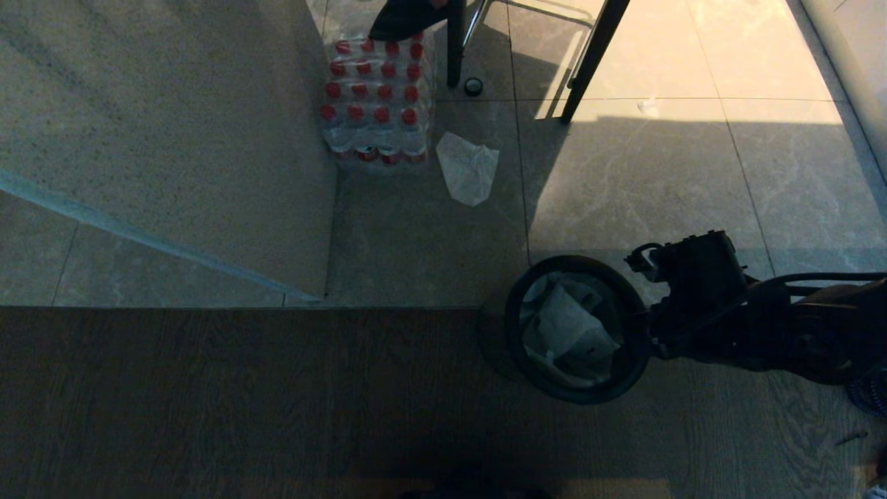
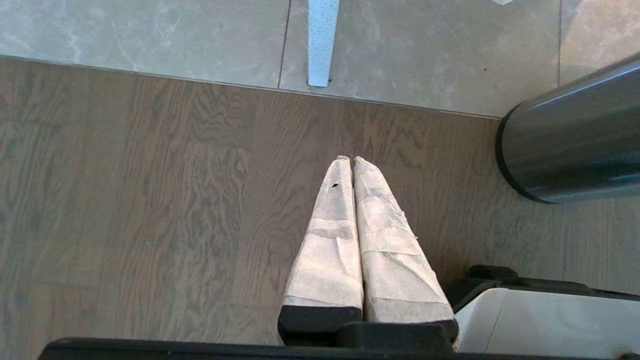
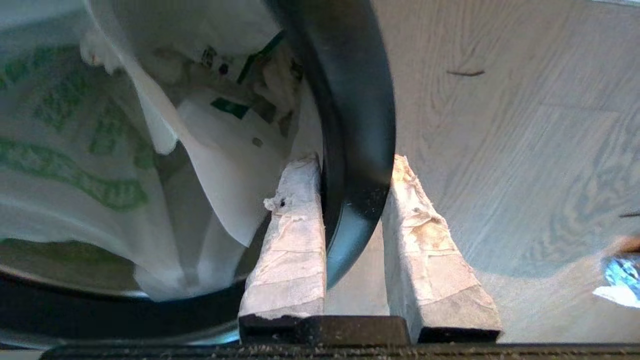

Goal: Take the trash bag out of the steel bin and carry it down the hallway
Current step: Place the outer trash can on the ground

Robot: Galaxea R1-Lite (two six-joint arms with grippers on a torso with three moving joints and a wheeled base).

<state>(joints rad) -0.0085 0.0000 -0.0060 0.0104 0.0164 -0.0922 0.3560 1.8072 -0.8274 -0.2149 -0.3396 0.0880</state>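
Observation:
The steel bin (image 1: 511,326) stands on the wood floor at the lower right, by the tile edge. The white trash bag (image 1: 568,333) lies wrinkled inside it, with green print showing in the right wrist view (image 3: 225,160). My right gripper (image 1: 646,329) reaches in from the right to the bin's right side. In the right wrist view the right gripper (image 3: 352,162) is shut on the black rim (image 3: 350,100): one finger (image 3: 295,240) is inside against the bag, the other (image 3: 425,240) outside. My left gripper (image 2: 350,159) hangs shut and empty over the wood floor, left of the bin (image 2: 575,140). The hallway is out of view.
A pack of red-capped bottles (image 1: 378,97) and a flat white wrapper (image 1: 468,166) lie on the marble-look tiles beyond the bin. Dark furniture legs (image 1: 596,55) stand further back. A stone wall face (image 1: 173,138) fills the left. My white base (image 2: 550,320) is beside the bin.

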